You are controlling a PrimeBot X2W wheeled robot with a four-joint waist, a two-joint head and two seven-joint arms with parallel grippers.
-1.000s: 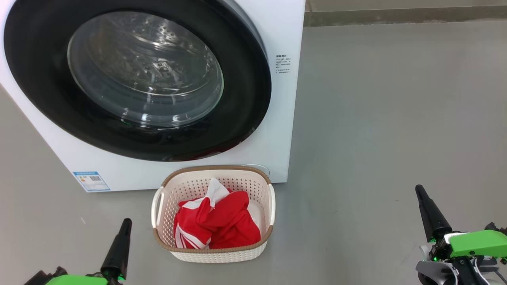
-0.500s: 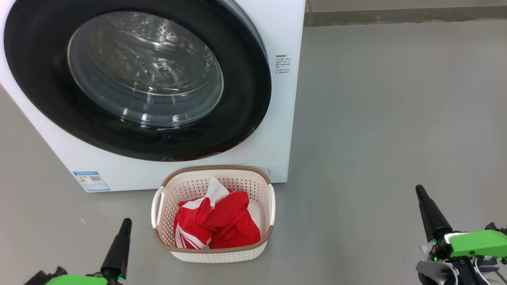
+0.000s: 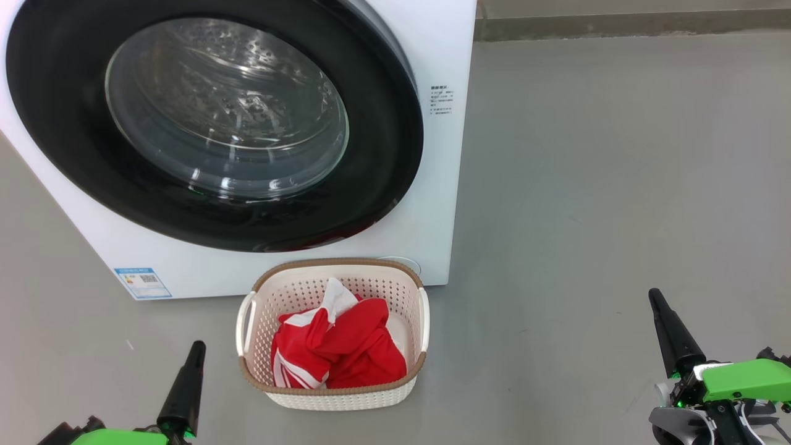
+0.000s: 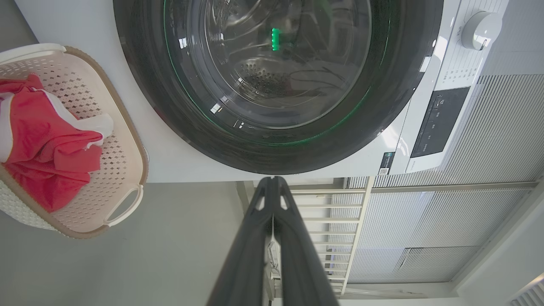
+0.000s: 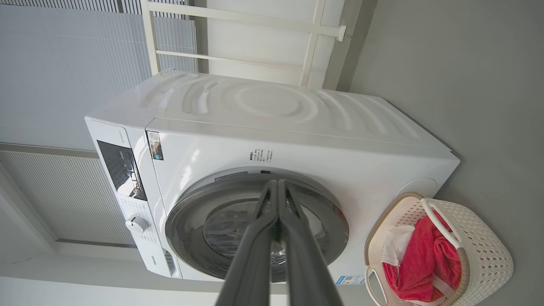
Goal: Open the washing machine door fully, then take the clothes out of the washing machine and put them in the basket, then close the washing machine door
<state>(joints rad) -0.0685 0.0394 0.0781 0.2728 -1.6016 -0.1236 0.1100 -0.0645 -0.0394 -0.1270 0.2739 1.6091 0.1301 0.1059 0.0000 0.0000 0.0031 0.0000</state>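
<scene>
Low at centre, red clothes (image 3: 337,352) hide the basket (image 3: 337,264) floor; the shut washing machine door (image 3: 371,185) is cropped upper left. Both clenched, empty: left gripper (image 3: 197,347), right gripper (image 3: 653,296).

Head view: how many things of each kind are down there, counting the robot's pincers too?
washing machine: 1
basket: 1
red and white garment: 1
grippers: 2 (left gripper, right gripper)
Total: 5
</scene>
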